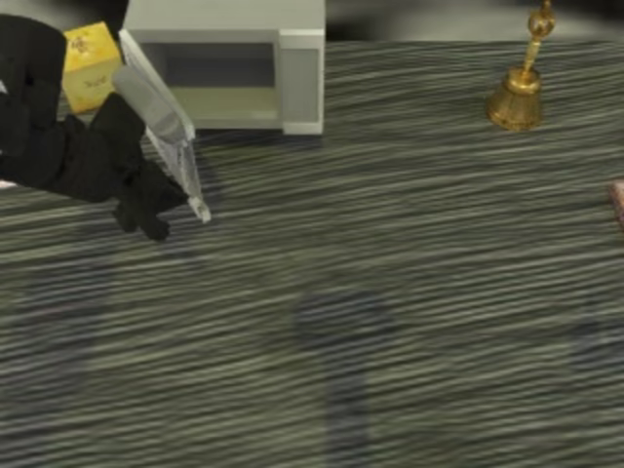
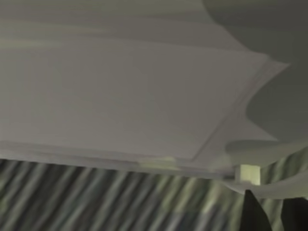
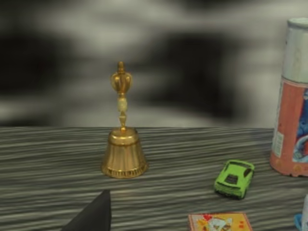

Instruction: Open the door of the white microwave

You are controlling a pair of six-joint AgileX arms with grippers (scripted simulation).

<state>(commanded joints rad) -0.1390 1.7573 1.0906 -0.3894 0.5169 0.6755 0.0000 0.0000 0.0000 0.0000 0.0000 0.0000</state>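
Door [image 1: 164, 122] stands swung well out from the white microwave [image 1: 229, 58] at far left of the tabletop [image 1: 409, 292], cavity showing, so you're mid-swing w/ most of the opening done. Yellow cube [image 1: 90, 63] sits just left of the box. Left gripper [image 1: 156, 205] is at the door's free edge; can't tell how its jaws stand. Next: carry that edge further out along its arc. Gold bell [image 1: 520, 83] stands far right. Right gripper isn't in top view; jaws can't be told.
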